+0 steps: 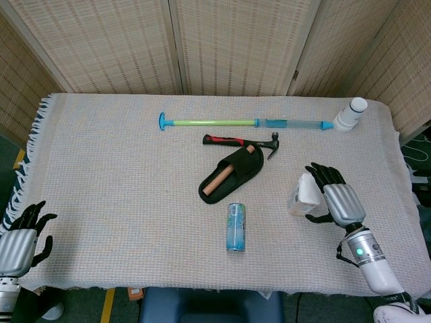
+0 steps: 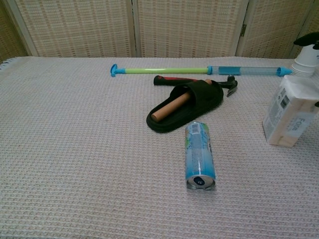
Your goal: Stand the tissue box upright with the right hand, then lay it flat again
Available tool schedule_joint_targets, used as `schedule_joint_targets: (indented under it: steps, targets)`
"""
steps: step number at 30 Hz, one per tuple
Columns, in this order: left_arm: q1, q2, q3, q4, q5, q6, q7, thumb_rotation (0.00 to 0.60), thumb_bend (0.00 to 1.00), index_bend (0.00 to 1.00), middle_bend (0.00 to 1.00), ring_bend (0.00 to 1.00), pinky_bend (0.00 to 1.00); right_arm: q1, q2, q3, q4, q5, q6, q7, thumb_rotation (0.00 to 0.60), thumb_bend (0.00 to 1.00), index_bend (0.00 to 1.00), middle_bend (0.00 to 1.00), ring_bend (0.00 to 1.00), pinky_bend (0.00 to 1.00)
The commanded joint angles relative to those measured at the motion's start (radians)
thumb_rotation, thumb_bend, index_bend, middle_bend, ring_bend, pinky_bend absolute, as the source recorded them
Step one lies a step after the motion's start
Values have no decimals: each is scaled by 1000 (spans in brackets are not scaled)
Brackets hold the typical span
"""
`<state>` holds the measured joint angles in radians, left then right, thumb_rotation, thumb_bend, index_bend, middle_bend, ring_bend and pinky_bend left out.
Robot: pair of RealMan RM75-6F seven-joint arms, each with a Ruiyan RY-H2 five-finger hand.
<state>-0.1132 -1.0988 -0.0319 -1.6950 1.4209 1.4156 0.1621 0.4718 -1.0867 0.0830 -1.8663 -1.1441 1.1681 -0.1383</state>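
Tissue box: the white soft-pack tissue box (image 1: 304, 193) stands up on its end near the right edge of the table, closer to the front than the back. In the chest view it leans a little. I think it stands this way because step one is done, so laying it flat is your next job.

Right hand: your right hand (image 1: 339, 200) is just beside the box, on its right side. The dark fingers (image 1: 322, 173) curl over by the top of the box and the thumb sits low by its side. You cannot tell if they touch the box or grip it.

Box and hand: the box is to the left of your palm, inside the reach of the fingers. A small push to the left should tip it over.

Left hand: your left hand (image 1: 20, 235) waits off the front left corner of the table, fingers loosely spread, holding nothing. This job needs only the right one.

Watch out: the blue drink can (image 1: 236, 227) lies on its side to the left of the box, well apart. I think the box has room to fall.

Table: the knitted cream cloth (image 1: 114, 175) may stop the box from sliding.
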Motion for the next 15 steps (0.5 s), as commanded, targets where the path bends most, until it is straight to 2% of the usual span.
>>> schedule_joint_targets:
  steps: [1, 15]
  targets:
    - [0, 0, 0, 0, 0, 0, 0, 600, 531, 251, 0, 0, 196, 26, 28, 41, -26, 97, -39, -67, 600, 56, 0, 0, 40, 0]
    - [0, -3, -1, 1, -3, 0, 5, 600, 531, 251, 0, 0, 195, 97, -12, 80, 51, 281, -141, -148, 600, 56, 0, 18, 89, 0]
